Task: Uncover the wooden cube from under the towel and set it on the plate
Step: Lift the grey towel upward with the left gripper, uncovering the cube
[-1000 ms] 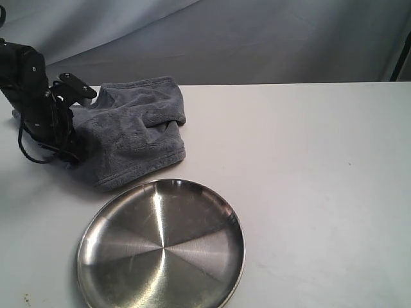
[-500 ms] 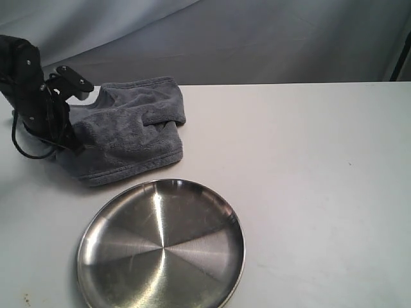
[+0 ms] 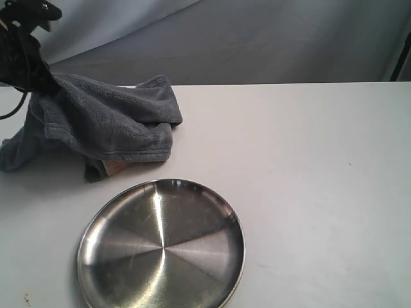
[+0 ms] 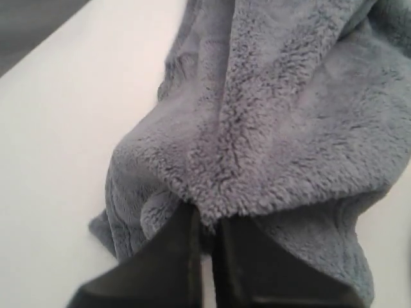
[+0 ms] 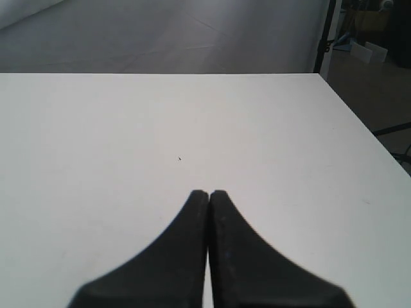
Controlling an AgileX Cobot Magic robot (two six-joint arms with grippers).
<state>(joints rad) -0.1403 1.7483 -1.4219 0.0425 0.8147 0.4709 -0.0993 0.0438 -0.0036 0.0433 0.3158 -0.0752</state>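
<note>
The blue-grey towel [image 3: 103, 119] hangs lifted at its left end, pinched by my left gripper [image 4: 209, 221], which is shut on a fold of it; in the exterior view that arm [image 3: 22, 45] is up at the top left. Under the towel's raised front edge a small tan patch of the wooden cube [image 3: 117, 167] peeks out; the remainder is covered. The shiny steel plate [image 3: 161, 244] lies in front of the towel, nothing on it. My right gripper [image 5: 208, 194] is shut with nothing in it, above bare table, and is out of the exterior view.
The white table [image 3: 308, 179] stretches to the right of the plate and towel. Its far edge meets a grey backdrop [image 3: 257, 38]. In the right wrist view, a dark stand [image 5: 325, 32] and clutter lie beyond the table's corner.
My left gripper has risen with the towel's end in it, stretching the cloth up. The front edge lifted and a bit of the cube came into view.
</note>
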